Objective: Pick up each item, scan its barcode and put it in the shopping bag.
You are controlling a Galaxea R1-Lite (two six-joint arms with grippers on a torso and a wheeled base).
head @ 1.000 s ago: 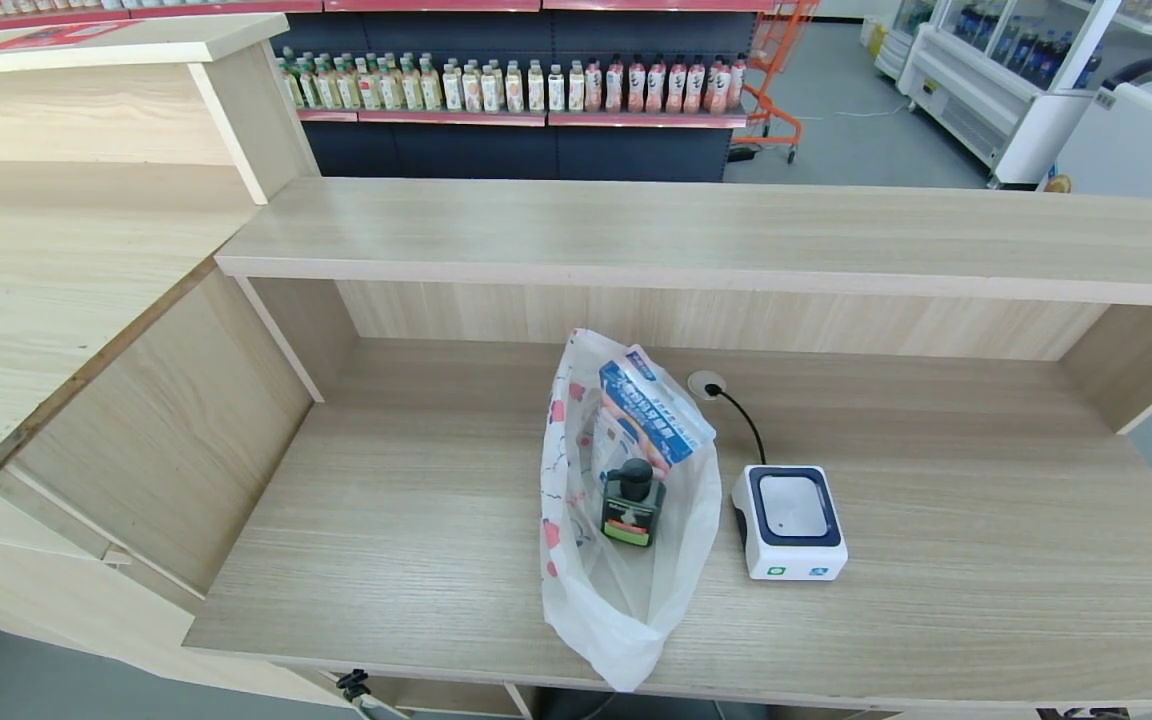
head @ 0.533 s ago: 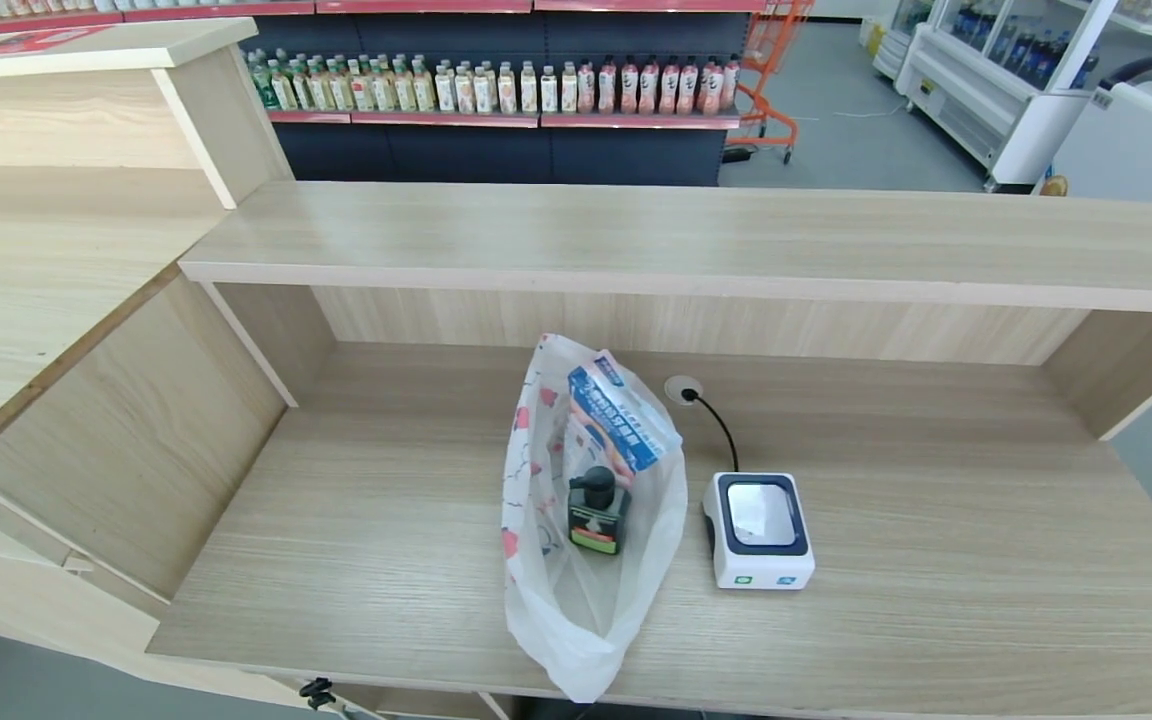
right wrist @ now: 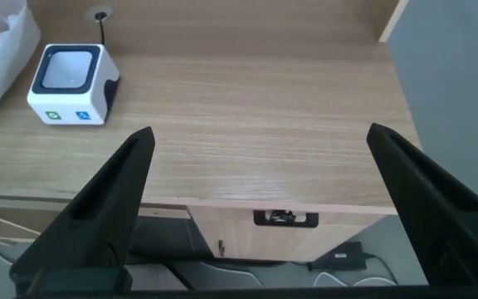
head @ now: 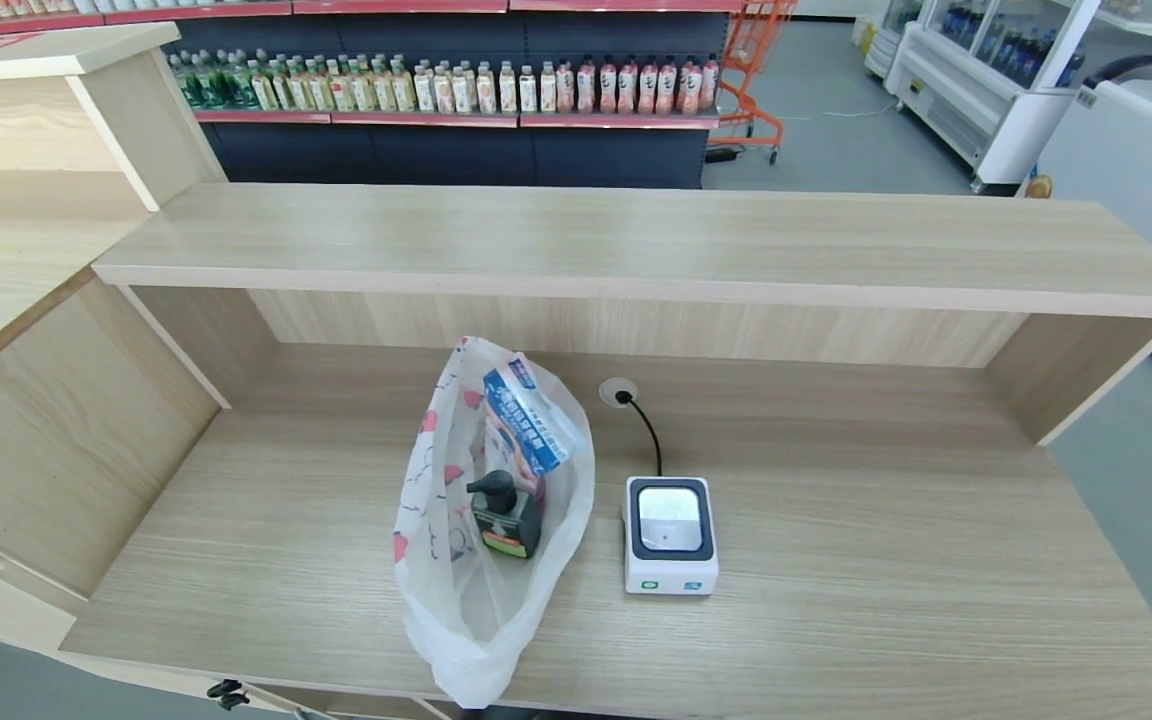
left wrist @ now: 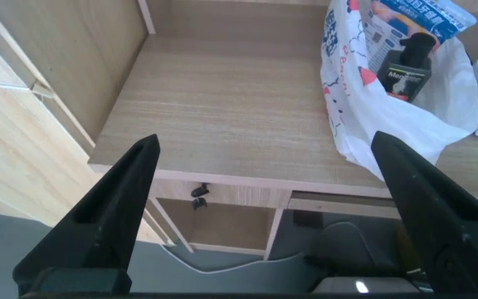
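A white shopping bag (head: 456, 600) with red prints lies open on the wooden counter (head: 886, 520). Inside it a blue-and-white pouch (head: 526, 420) leans toward the back, and a dark pump bottle (head: 504, 515) stands in front of it. Just right of the bag sits a white barcode scanner (head: 670, 535) with a dark-framed window. My left gripper (left wrist: 265, 145) hangs open off the counter's front edge, short of the bag (left wrist: 372, 141) and the bottle (left wrist: 409, 71). My right gripper (right wrist: 260, 137) is open too, before the front edge and away from the scanner (right wrist: 66, 83).
A black cable (head: 648, 435) runs from the scanner to a grommet at the back. A raised shelf (head: 636, 240) overhangs the rear of the counter, and a wooden side wall (head: 56, 450) closes its left end. Store shelves with bottles (head: 436, 85) stand behind.
The whole head view has shifted, so bag and scanner show farther left in the picture; the camera moved. Bag, items and scanner keep their places relative to one another.
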